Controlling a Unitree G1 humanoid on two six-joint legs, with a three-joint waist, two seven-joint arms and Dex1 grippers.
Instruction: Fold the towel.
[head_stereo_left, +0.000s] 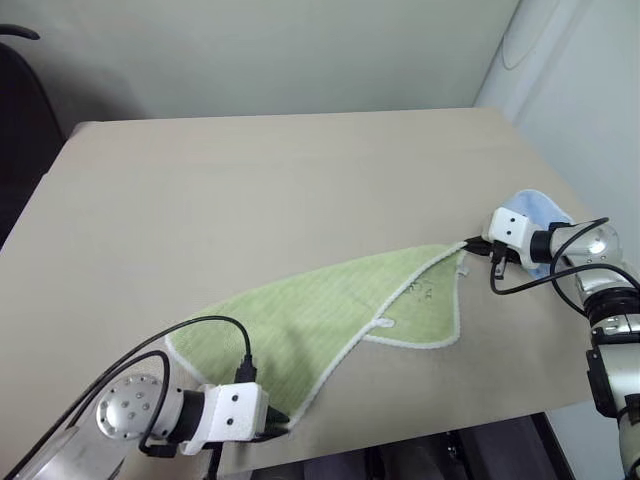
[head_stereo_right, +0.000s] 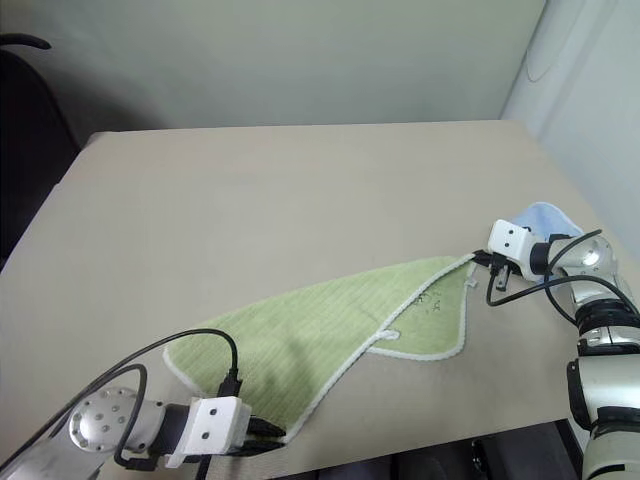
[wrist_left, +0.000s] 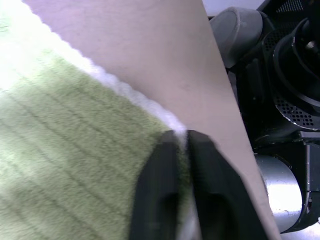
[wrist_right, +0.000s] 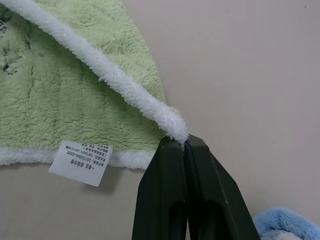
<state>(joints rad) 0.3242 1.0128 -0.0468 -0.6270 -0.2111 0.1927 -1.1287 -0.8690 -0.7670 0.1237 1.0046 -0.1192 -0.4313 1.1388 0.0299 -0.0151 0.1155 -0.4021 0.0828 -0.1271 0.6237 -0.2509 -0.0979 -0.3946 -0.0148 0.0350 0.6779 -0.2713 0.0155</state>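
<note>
We find the towel (head_stereo_left: 330, 315) lying on the table (head_stereo_left: 250, 190) toward its near edge, with the blue cloth (head_stereo_left: 538, 212) just beyond the towel's right corner.

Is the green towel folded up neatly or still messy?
Still messy. The towel lies stretched slantwise on the table, one part flopped over, its edges not lined up.

Left hand (wrist_left: 186, 145) and right hand (wrist_right: 185, 145) both pinched closed, arms spread wide apart.
</note>
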